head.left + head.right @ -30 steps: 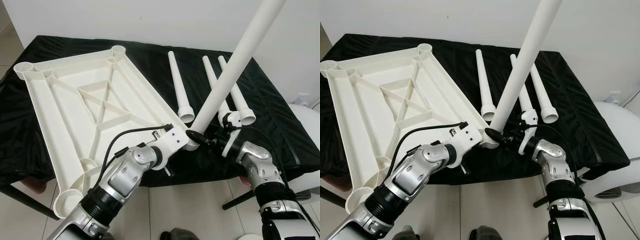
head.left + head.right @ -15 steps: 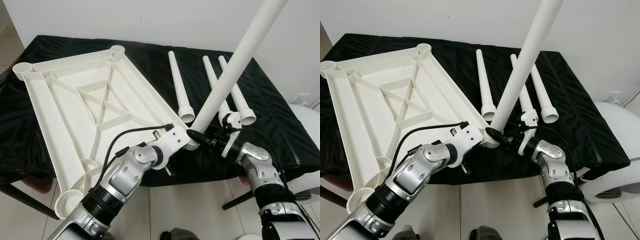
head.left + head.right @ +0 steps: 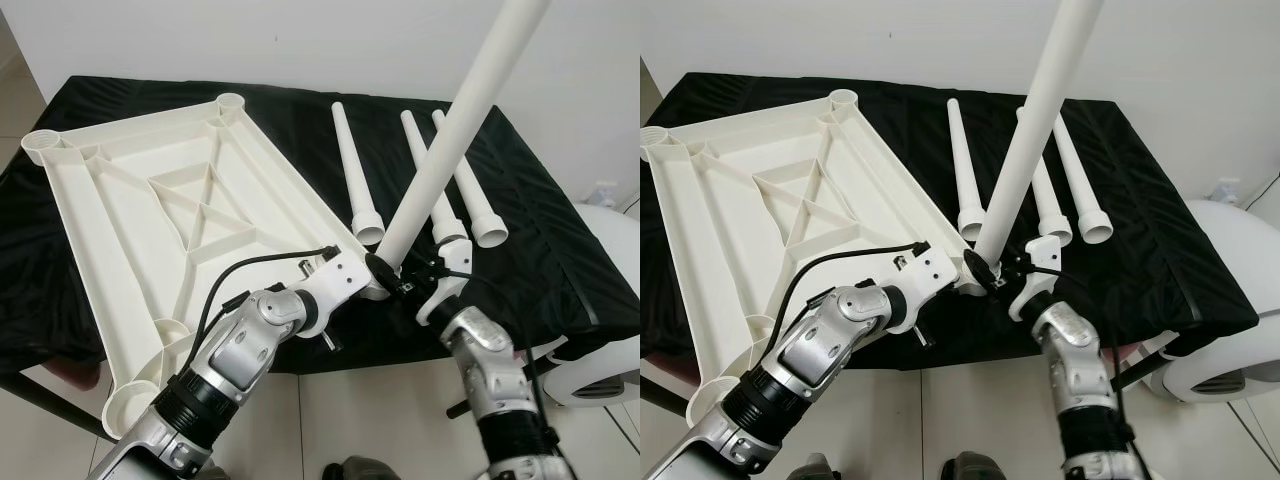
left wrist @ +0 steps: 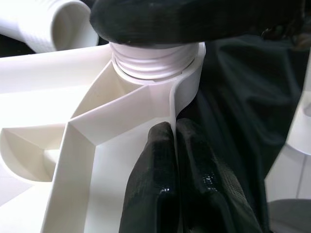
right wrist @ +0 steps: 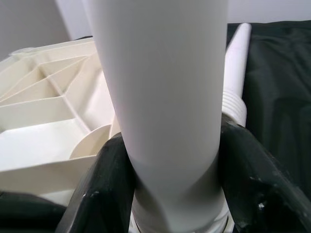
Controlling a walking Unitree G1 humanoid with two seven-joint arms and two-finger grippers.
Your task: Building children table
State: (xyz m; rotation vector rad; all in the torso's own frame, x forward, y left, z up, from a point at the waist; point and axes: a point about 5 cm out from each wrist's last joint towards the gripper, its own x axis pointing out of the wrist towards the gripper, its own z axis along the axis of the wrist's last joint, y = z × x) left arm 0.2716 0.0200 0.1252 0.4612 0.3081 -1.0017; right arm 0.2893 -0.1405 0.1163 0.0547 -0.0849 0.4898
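**Leg held in corner socket, tabletop rim pinched**

A white plastic tabletop (image 3: pixel 190 215) is laid upside down on a table covered with a black cloth (image 3: pixel 545 215), its ribbed underside facing up and its near end overhanging the table edge. A round socket is seen at each corner. A white table leg (image 3: pixel 455 140) is stood in the near right corner socket (image 4: pixel 155 60), tilted up and away toward the wall. Its threaded lower end is seen seated in the socket in the left wrist view.

The right gripper (image 3: pixel 392 277) is closed around the base of this leg just above the socket; in the right wrist view the leg (image 5: pixel 165 97) is seen clamped between the two black fingers (image 5: pixel 104 189). The left gripper (image 4: pixel 176 160) is placed at the same corner, its fingers closed on the thin rim wall of the tabletop just beside the socket, one finger on each side of the wall.

Three more loose legs (image 3: pixel 352 170) are laid on the cloth to the right of the tabletop, near one another, wide threaded ends toward the robot. A white rounded object (image 3: pixel 610 330) is seen on the floor at the far right.
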